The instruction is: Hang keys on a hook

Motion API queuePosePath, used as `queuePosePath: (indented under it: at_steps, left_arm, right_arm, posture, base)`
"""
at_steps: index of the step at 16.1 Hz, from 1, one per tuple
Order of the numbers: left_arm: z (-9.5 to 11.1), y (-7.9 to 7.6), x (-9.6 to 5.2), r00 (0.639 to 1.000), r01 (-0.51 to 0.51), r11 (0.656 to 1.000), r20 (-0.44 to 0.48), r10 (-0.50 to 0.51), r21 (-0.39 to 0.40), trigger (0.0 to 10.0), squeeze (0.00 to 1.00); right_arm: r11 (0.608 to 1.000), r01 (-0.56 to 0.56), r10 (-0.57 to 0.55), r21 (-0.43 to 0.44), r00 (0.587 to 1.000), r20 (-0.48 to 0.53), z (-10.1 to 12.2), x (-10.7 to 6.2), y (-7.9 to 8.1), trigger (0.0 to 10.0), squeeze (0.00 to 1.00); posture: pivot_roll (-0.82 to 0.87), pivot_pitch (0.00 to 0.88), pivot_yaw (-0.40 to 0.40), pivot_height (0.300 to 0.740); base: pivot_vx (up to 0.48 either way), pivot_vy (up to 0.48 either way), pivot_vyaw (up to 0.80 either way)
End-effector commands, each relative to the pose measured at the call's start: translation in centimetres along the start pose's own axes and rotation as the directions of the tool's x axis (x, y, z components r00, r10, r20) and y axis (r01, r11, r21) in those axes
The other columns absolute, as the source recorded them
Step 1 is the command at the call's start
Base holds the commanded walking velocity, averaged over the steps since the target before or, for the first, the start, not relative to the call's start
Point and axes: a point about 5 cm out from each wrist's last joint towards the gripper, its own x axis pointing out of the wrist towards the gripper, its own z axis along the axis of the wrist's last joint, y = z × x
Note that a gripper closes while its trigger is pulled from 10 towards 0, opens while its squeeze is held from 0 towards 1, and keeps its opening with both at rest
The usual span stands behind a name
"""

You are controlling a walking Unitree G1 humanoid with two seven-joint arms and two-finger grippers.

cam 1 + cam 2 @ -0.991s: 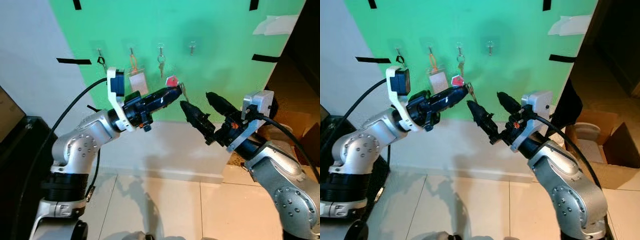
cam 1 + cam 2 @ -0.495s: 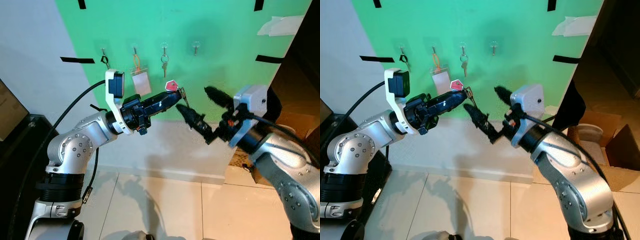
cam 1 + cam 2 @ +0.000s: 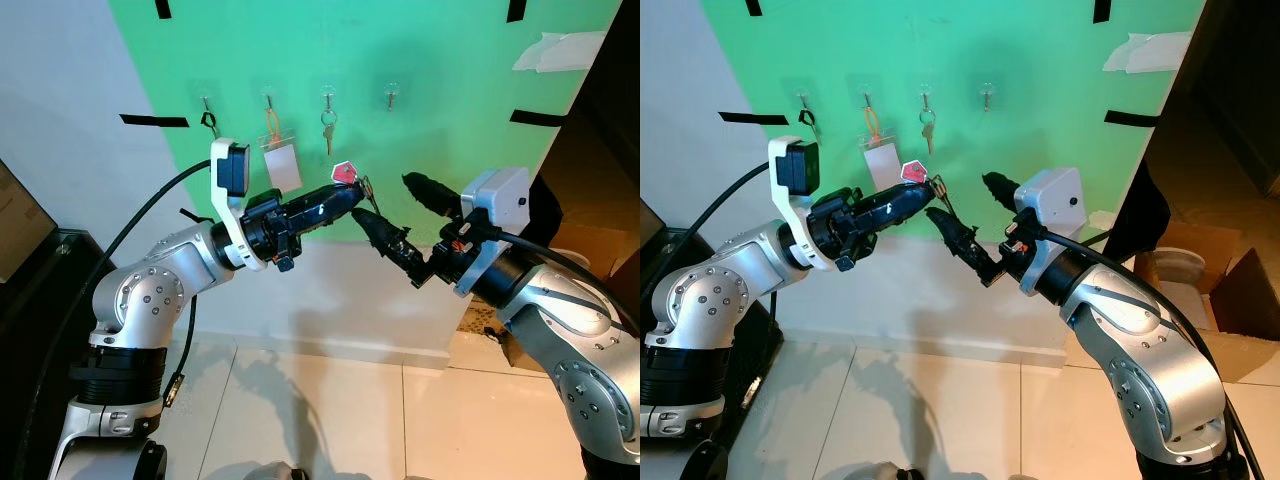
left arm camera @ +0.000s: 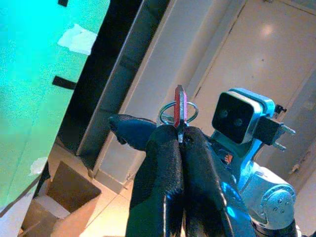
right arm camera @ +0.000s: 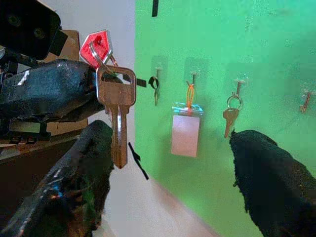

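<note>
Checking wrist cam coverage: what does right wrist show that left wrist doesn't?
Right wrist: the brass key hanging below the red tag, the open right gripper, and the green board's hooks, where a badge and another key hang.

Left wrist: the key ring edge-on, the right arm's camera housing, a dark shelf.

Both: the left gripper pinching the key set, and the green board.

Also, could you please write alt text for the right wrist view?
The left hand holds a brass key with a red tag between the right hand's open black fingers. Behind, a green wall has four hooks; the rightmost hook is empty.
</note>
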Motion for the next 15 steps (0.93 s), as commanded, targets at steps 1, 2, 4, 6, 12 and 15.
queuePosePath:
  at_steps: [1,2,4,6,12,15]
  left_arm:
    - [0.14,-0.40,-0.10,1.000,0.017,1.000,-0.017,-0.017,0.018,10.0,0.00]
    - [0.02,-0.39,-0.10,1.000,0.017,1.000,-0.021,-0.016,0.018,10.0,0.00]
    - [-0.05,-0.41,-0.07,1.000,0.018,1.000,-0.023,-0.017,0.017,10.0,0.00]
    - [-0.04,-0.40,-0.05,1.000,0.019,1.000,-0.023,-0.019,0.017,10.0,0.00]
    - [-0.14,-0.35,-0.04,1.000,0.019,1.000,-0.023,-0.018,0.021,10.0,0.00]
    - [-0.14,-0.37,-0.13,1.000,0.016,1.000,-0.023,-0.016,0.024,10.0,0.00]
  right_arm:
    - [1.000,-0.007,0.007,-0.006,1.000,0.006,0.23,0.23,-0.02,0.0,0.00]
    - [1.000,-0.007,0.007,-0.005,1.000,0.005,0.21,0.22,-0.04,0.0,0.00]
    - [1.000,-0.007,0.007,-0.004,1.000,0.003,0.18,0.21,-0.07,0.0,0.00]
    - [1.000,-0.006,0.006,-0.003,1.000,0.002,0.17,0.21,-0.11,0.0,0.00]
    - [1.000,-0.008,0.008,-0.005,1.000,-0.001,0.10,0.17,-0.20,0.0,0.00]
    - [1.000,-0.011,0.011,-0.003,1.000,-0.001,0.08,0.20,-0.18,0.0,0.00]
  posture:
    - [-0.17,0.000,0.079,0.740]
    - [-0.17,0.000,0.079,0.740]
    - [-0.17,0.000,0.079,0.740]
    - [-0.17,0.000,0.079,0.740]
    - [-0.17,0.000,0.073,0.740]
    - [-0.17,0.000,0.072,0.740]
  base:
    - [0.000,0.000,0.00]
    - [0.000,0.000,0.00]
    - [0.000,0.000,0.00]
    - [0.000,0.000,0.00]
    - [0.000,0.000,0.00]
    - [0.000,0.000,0.00]
